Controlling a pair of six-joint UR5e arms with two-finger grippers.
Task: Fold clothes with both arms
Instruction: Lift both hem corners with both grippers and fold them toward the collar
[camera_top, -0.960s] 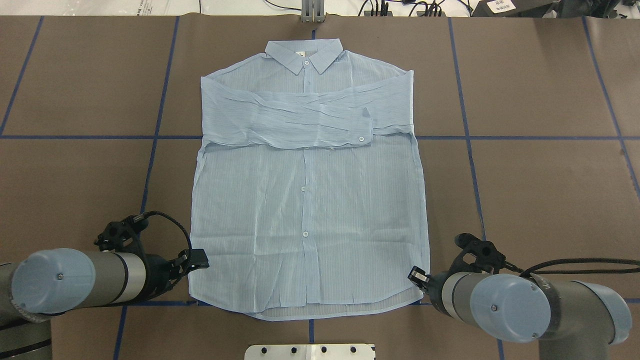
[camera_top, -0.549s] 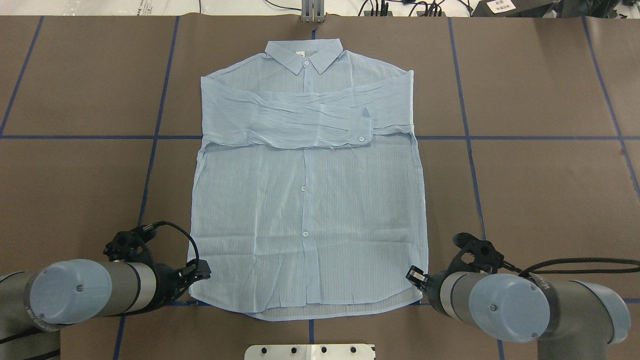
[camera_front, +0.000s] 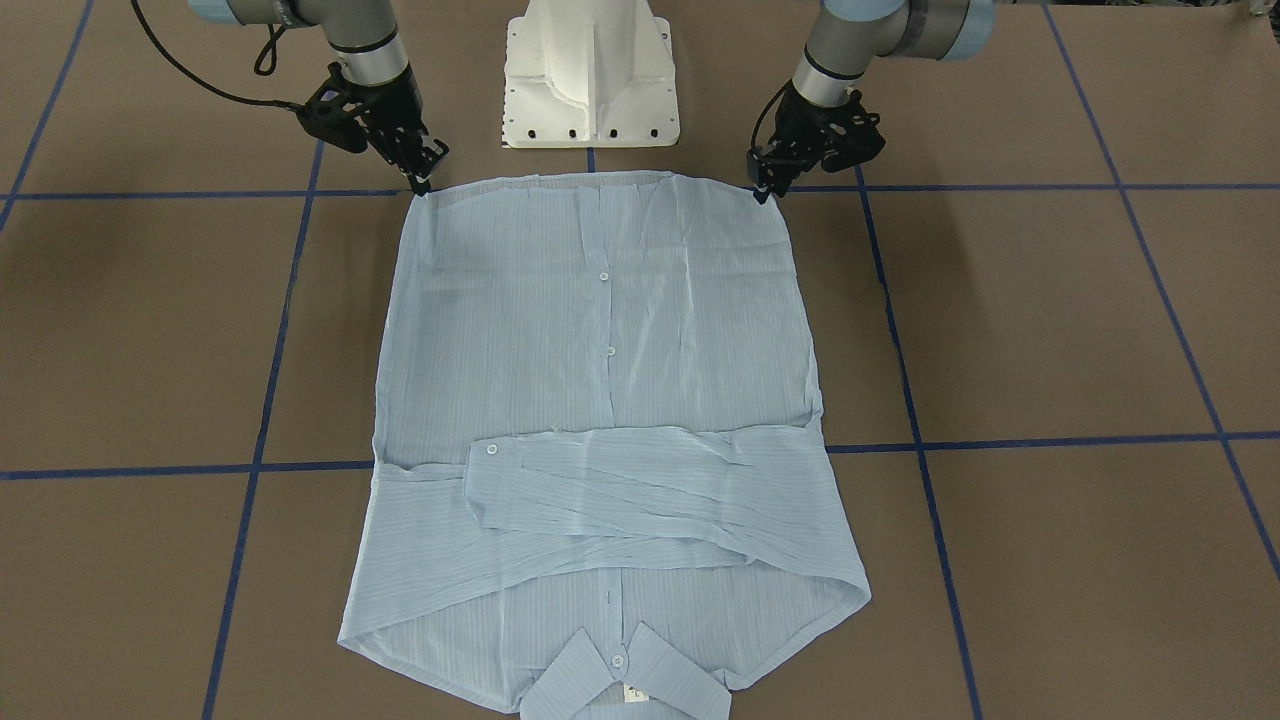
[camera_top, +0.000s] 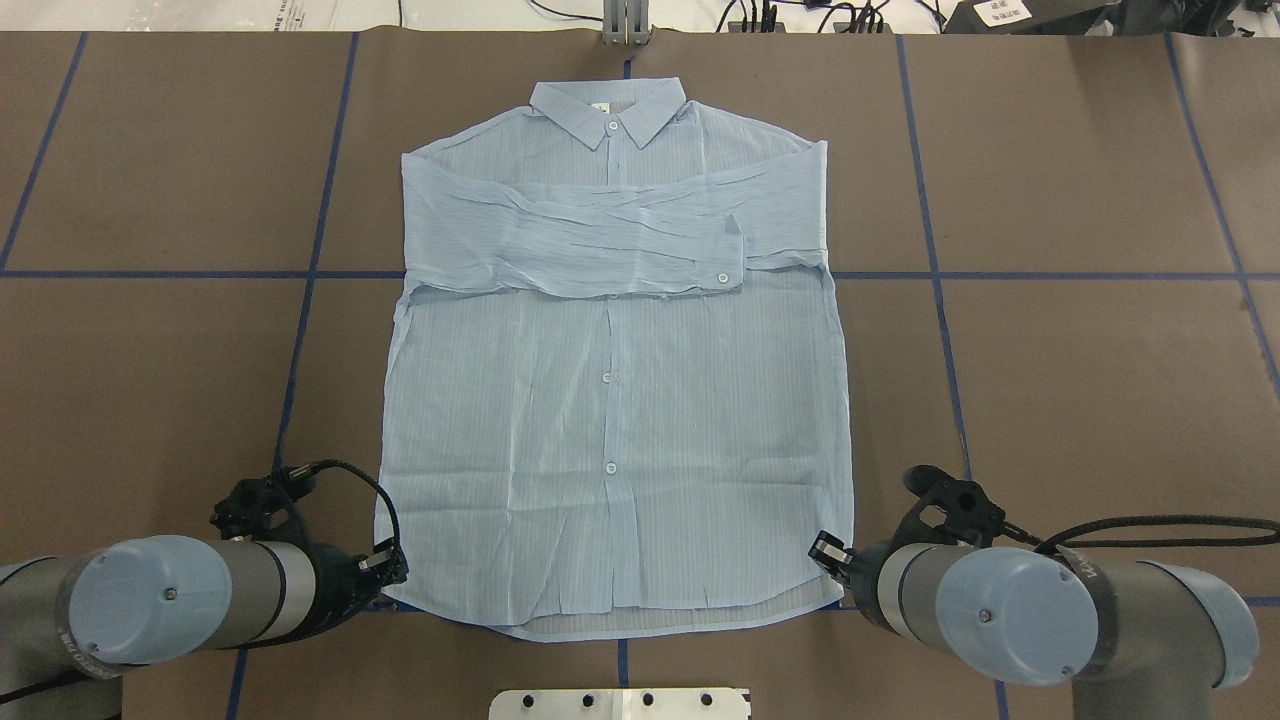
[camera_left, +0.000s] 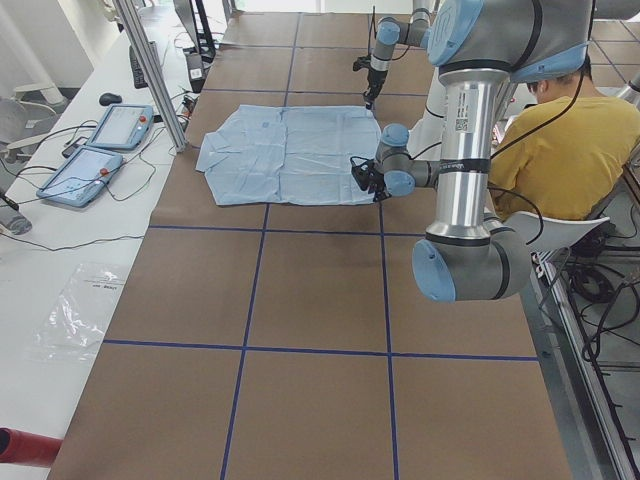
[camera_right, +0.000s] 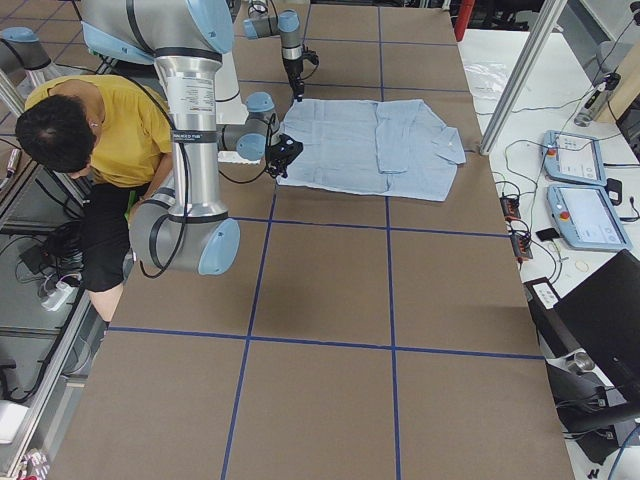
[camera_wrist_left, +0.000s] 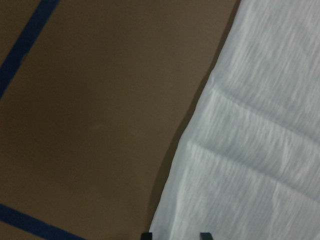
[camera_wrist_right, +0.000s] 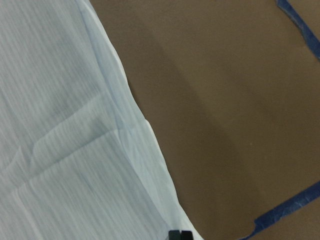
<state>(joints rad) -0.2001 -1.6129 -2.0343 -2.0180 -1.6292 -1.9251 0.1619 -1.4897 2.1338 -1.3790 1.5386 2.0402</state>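
The pale blue striped shirt (camera_top: 610, 400) lies flat on the brown table, buttoned side up, collar at the far edge and both sleeves folded across the chest. My left gripper (camera_top: 392, 568) is low at the shirt's near left hem corner. In the left wrist view its fingertips (camera_wrist_left: 146, 235) stand apart, one on each side of the shirt's edge (camera_wrist_left: 250, 150). My right gripper (camera_top: 828, 550) is at the near right hem corner. In the right wrist view its fingertips (camera_wrist_right: 174, 234) are together on the shirt's edge (camera_wrist_right: 65, 125). Both also show in the front view: left gripper (camera_front: 763, 190), right gripper (camera_front: 420, 185).
Blue tape lines (camera_top: 300, 330) cross the brown table cover. The white pedestal base (camera_front: 590, 70) stands just behind the hem. A person in yellow (camera_left: 560, 150) sits behind the robot. Teach pendants (camera_right: 580, 190) lie on the side bench past the collar.
My left gripper has moved back toward the robot and down to the shirt's near left hem corner. The right gripper has barely moved. The shirt lies as before.
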